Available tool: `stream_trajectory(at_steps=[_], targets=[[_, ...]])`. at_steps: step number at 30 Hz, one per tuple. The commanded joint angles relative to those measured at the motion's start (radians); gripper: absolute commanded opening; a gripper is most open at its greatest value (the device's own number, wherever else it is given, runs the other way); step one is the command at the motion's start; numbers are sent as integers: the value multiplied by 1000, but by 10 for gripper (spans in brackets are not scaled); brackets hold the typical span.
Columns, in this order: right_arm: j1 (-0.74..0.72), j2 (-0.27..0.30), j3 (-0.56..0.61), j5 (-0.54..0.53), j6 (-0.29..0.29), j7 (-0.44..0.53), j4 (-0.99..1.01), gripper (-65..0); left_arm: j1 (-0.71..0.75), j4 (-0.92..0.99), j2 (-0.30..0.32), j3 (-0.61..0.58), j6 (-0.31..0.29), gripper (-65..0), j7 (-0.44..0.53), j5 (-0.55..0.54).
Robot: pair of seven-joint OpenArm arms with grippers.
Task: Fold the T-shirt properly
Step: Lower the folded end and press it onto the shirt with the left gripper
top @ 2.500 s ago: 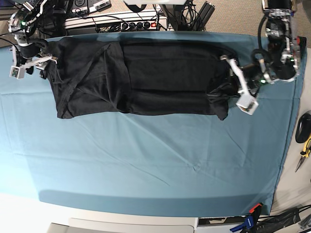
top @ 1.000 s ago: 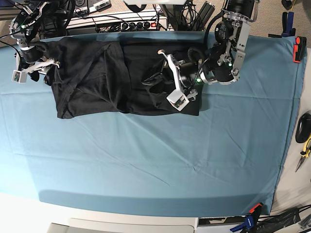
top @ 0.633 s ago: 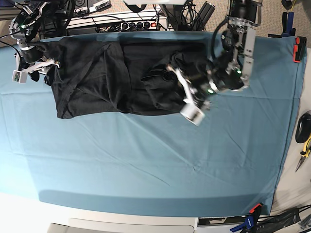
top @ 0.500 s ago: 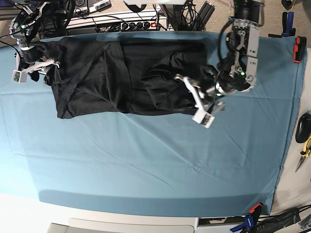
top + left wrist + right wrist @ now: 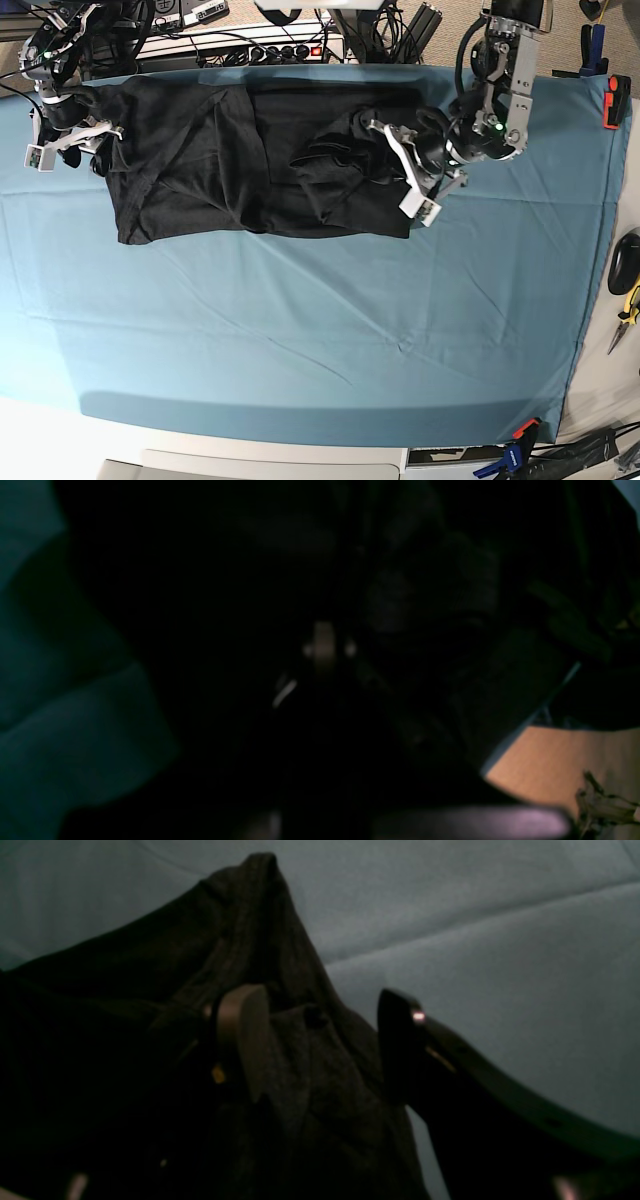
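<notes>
A teal table cloth (image 5: 300, 330) is covering the work surface, creased in shallow ridges and reaching almost to the near edge, where a pale strip of table (image 5: 60, 430) is showing. Behind the far edge, a power strip (image 5: 270, 50) with a red lit switch and tangled cables are lying among black equipment. On the right margin, pliers with yellow handles (image 5: 628, 310) are resting on the bare table beside a dark rounded object that is too cropped to identify, and a red clamp (image 5: 611, 100) is gripping the cloth's far right corner. The T-shirt (image 5: 200, 160) is lying along the far part of the cloth, plain black side up, its right portion bunched into a raised fold near the middle. The left gripper (image 5: 410, 180) is sitting at that bunched right end with its fingers pressed together; the left wrist view is too dark to show whether fabric is caught between them. The right gripper (image 5: 320, 1040) is standing at the shirt's left edge, its fingers (image 5: 240, 1035) spread apart, with the black fabric lying well below them.
</notes>
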State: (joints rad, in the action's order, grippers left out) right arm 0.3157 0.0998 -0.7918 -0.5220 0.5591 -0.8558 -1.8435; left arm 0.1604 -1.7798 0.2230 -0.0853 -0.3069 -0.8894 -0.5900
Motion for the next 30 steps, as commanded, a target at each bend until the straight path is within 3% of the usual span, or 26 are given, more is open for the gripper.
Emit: stream_trajectory(at_steps=[1, 13, 25, 30], targets=[[-3, 16, -6, -13, 5, 26, -13, -302, -11, -18, -8, -6, -7, -650, 23, -2], [-3, 16, -6, -14, 4, 26, -13, -302, -20, -18, -71, -176, -3, -650, 86, 125], [-3, 17, -6, -39, 5, 25, -13, -302, -105, -18, -97, -187, -4, -650, 157, 126], [-3, 17, -6, -39, 5, 25, -13, -302, -138, -18, -143, -187, -5, -650, 158, 126]])
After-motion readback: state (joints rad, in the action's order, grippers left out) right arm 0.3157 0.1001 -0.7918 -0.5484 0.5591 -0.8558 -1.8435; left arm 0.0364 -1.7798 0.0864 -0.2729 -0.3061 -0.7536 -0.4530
